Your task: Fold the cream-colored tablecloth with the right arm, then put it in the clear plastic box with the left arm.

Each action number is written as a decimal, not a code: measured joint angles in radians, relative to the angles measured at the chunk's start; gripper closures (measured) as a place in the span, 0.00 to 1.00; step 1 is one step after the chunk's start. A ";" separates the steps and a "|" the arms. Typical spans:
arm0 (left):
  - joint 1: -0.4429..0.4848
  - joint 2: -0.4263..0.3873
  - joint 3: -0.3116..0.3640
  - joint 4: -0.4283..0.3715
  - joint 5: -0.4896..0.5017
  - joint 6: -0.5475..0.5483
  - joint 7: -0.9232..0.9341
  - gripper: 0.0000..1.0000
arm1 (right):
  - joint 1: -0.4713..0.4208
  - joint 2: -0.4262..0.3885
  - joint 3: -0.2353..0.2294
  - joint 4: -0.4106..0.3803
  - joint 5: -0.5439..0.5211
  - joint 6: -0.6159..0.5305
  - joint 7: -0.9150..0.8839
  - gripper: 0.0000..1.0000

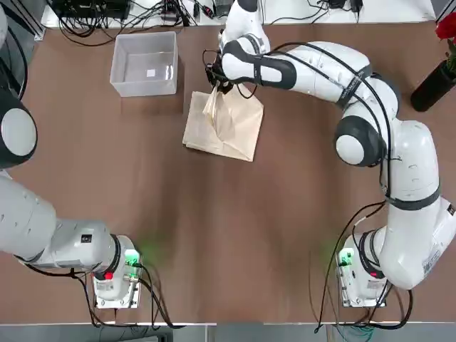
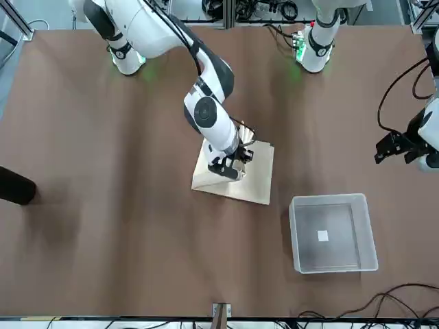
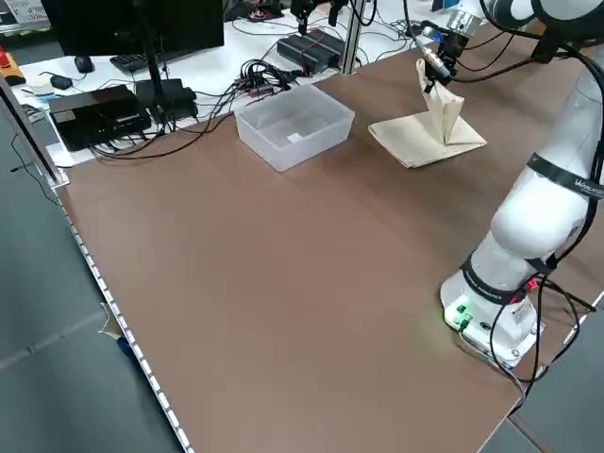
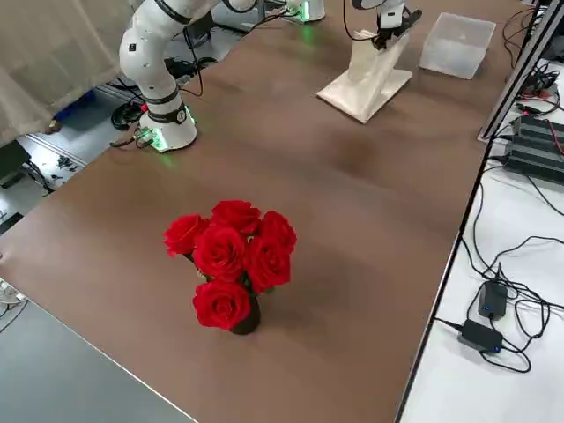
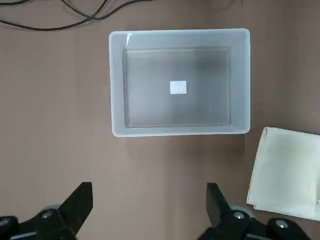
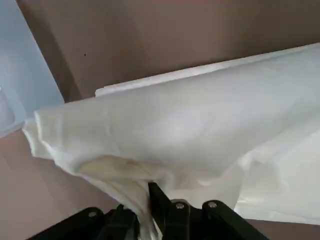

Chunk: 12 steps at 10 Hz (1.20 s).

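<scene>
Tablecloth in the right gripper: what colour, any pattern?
The tablecloth is plain cream, no pattern visible; the right side view shows it best.

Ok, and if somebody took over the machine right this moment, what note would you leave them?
Right gripper: shut on a raised part of the cream-colored layered cloth, above the table.
Left gripper: open and holding nothing, over the table on the robot's left, near the box.
Box: the clear plastic tub with a small white label inside sits on the brown table, left of the cloth, with no cloth in it.
Done: the cloth lies in layers, one part lifted.
Left: finish the fold with the right arm, then put the cloth in the box with the left.
</scene>
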<state>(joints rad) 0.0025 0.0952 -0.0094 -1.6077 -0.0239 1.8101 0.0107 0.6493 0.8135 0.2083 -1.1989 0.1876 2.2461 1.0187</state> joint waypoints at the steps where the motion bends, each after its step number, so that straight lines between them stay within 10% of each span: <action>1: 0.000 0.000 0.000 0.000 0.000 0.000 0.000 0.00 | 0.001 0.000 0.001 0.000 0.000 0.001 -0.004 0.92; 12: 0.000 0.001 0.000 0.000 0.000 0.003 0.000 0.00 | 0.038 0.015 0.003 0.000 -0.001 0.058 -0.009 0.92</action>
<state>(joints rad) 0.0022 0.0964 -0.0094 -1.6077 -0.0239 1.8127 0.0107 0.6875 0.8282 0.2112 -1.1992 0.1870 2.3042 1.0096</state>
